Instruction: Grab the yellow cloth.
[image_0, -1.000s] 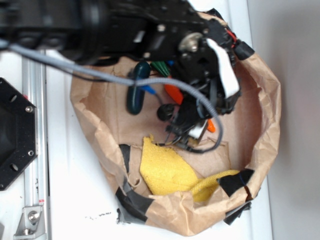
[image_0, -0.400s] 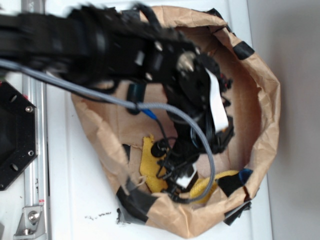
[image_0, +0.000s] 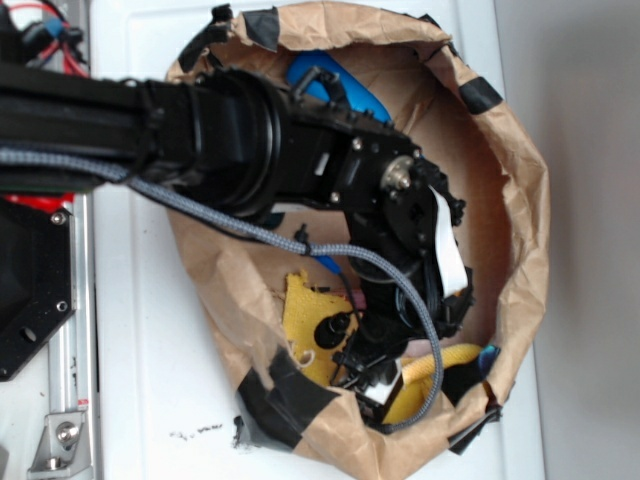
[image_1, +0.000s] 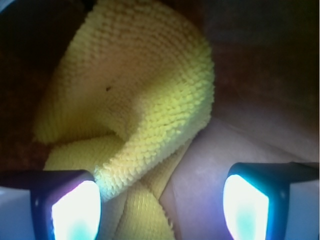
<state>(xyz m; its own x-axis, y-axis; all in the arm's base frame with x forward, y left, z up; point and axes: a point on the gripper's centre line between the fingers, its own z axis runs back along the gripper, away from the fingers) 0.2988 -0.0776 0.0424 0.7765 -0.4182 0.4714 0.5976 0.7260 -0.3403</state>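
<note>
The yellow cloth (image_0: 303, 322) lies crumpled on the floor of the brown paper bag (image_0: 522, 210). One end of the cloth shows left of the arm, and the other end pokes out at the right by the front wall. My gripper (image_0: 372, 380) points down into the bag, right over the cloth's middle, which the arm hides. In the wrist view the fuzzy yellow cloth (image_1: 145, 100) covers the left and centre of the frame. My gripper (image_1: 160, 210) stands open, its two fingertips (image_1: 75, 210) wide apart, with a fold of the cloth and some bare paper between them.
The bag's crumpled walls, patched with black tape (image_0: 290, 395), ring the gripper closely. A blue object (image_0: 345, 88) lies at the bag's far side. A black plate (image_0: 30, 290) and a metal rail (image_0: 65, 400) stand at the left on the white table.
The arm has swung toward the bag's front wall and dropped low over the cloth. It now covers most of the cloth and the toys that showed before.
</note>
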